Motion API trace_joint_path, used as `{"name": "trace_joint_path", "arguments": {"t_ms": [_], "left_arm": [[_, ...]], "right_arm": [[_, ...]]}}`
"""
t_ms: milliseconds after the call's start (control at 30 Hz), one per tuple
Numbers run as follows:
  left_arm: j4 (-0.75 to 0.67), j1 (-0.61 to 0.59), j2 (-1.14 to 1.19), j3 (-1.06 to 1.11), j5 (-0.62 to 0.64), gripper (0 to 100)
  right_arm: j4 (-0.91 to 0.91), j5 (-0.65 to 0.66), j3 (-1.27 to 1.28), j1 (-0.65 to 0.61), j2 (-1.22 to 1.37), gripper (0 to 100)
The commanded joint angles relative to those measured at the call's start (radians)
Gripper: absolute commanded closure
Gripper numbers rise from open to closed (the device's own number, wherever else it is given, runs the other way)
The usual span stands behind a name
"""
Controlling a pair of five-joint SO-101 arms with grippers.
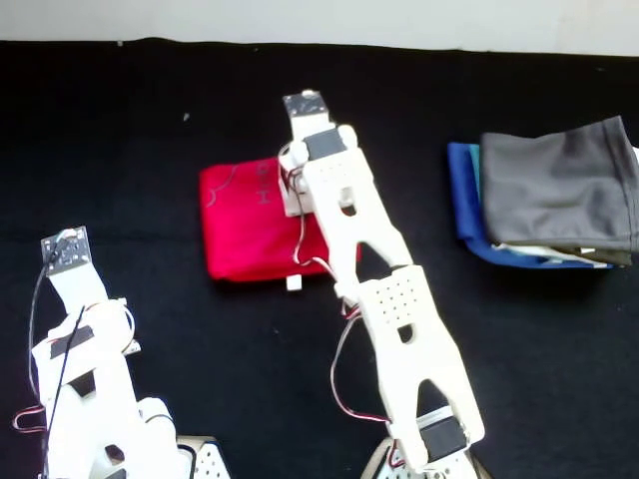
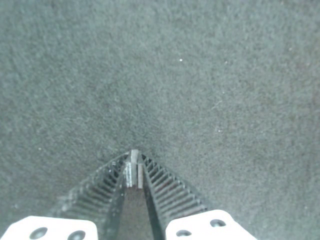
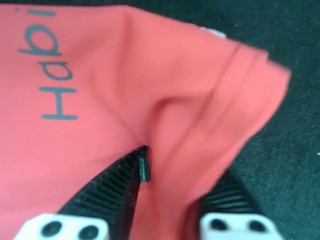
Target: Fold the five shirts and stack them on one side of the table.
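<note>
A folded red shirt (image 1: 250, 230) lies on the black table cover (image 1: 150, 150), left of the middle. My right gripper (image 1: 295, 190) sits on its right edge. In the right wrist view that gripper (image 3: 182, 182) is closing on a raised fold of the red shirt (image 3: 100, 75), and cloth drapes over one finger. A stack of folded shirts stands at the right side, with a grey shirt (image 1: 559, 185) on top and a blue shirt (image 1: 464, 205) under it. My left gripper (image 2: 133, 167) is shut and empty, low over the bare cover at the front left (image 1: 68, 261).
A small white tag (image 1: 294, 283) lies just in front of the red shirt. The table's far edge (image 1: 319, 45) meets a pale wall. Both arm bases stand at the near edge.
</note>
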Motion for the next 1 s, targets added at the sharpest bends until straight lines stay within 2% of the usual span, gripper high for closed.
{"name": "trace_joint_path", "arguments": {"t_ms": [0,133,267,333,700,967], "left_arm": [[-0.025,-0.004,-0.012,0.002,-0.006,99],[-0.025,-0.004,-0.012,0.002,-0.006,99],[-0.025,-0.004,-0.012,0.002,-0.006,99],[-0.025,-0.004,-0.012,0.002,-0.006,99],[-0.025,-0.004,-0.012,0.002,-0.006,99],[-0.025,-0.004,-0.012,0.001,-0.006,99]], "right_arm": [[-0.007,0.009,0.002,0.022,0.016,99.1],[0.05,0.012,-0.048,0.073,-0.012,99.2],[0.2,0.081,-0.185,0.101,-0.076,99.2],[0.197,0.106,-0.196,0.136,-0.131,99.2],[0.194,0.281,0.139,0.397,-0.59,99.2],[0.193,0.393,0.173,0.538,-0.763,99.2]]}}
